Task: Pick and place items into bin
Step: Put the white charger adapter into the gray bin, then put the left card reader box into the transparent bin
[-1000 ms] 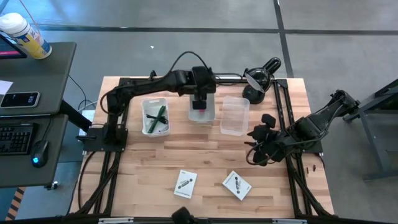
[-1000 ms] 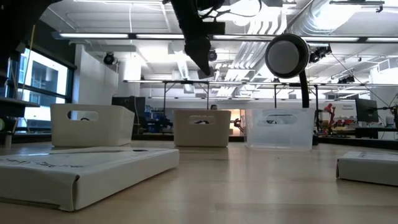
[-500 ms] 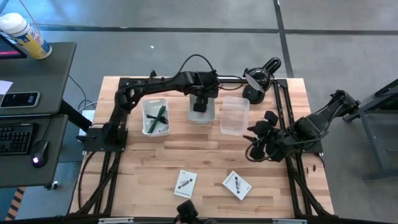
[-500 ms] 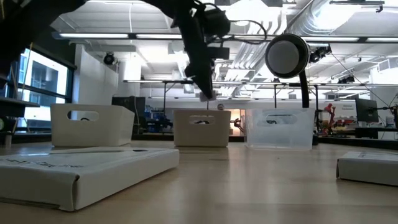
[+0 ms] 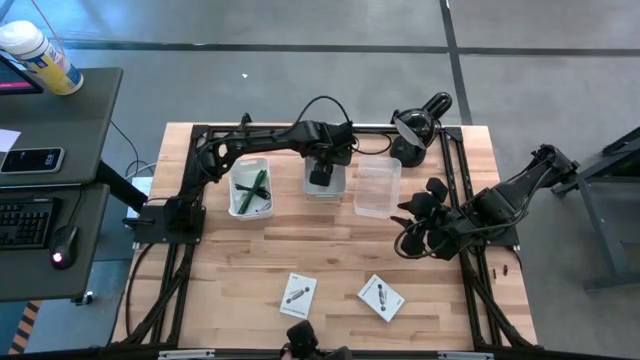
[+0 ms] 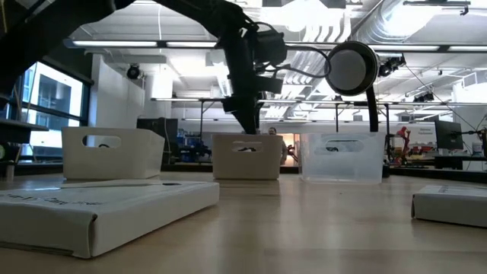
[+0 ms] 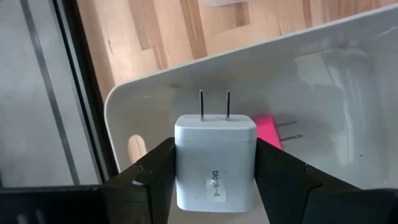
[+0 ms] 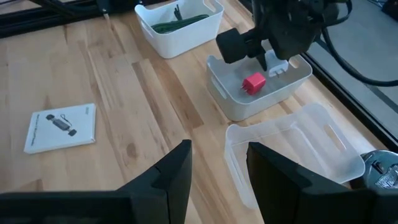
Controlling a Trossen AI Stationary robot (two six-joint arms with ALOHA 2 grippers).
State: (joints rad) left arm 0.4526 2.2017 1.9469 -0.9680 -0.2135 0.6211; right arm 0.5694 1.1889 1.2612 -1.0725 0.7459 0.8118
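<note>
My left gripper (image 7: 214, 190) is shut on a white cube with two metal prongs (image 7: 214, 155). It hangs over the middle white bin (image 5: 309, 186), its tip at the bin's rim in the low view (image 6: 248, 128). A pink block (image 7: 269, 130) lies on that bin's floor (image 8: 254, 83). A green pen and a black cable lie in the left white bin (image 5: 250, 188). Two white cards (image 5: 298, 294) (image 5: 381, 297) lie flat near the table's front edge. My right gripper (image 8: 217, 165) stands open and empty at the table's right side (image 5: 412, 228). My left gripper pinches the white cube by two opposite side faces (image 7: 181, 168), one finger (image 7: 152, 177) on each side. The fingers come steeply from above. The prongs (image 7: 214, 104) point away from the gripper, down into the bin. The cube hangs clear of the bin's floor.
A clear plastic bin (image 5: 377, 187) stands right of the middle bin. A black desk lamp (image 5: 415, 128) stands at the far right corner. Bare wood lies between the bins and the cards. A side desk with a keyboard (image 5: 25, 220) is off the table's left.
My left gripper has come down with the white cube from high above the table to the middle bin's rim, rolling slightly. The cube stays in its hold. My right gripper has rolled a little in place.
</note>
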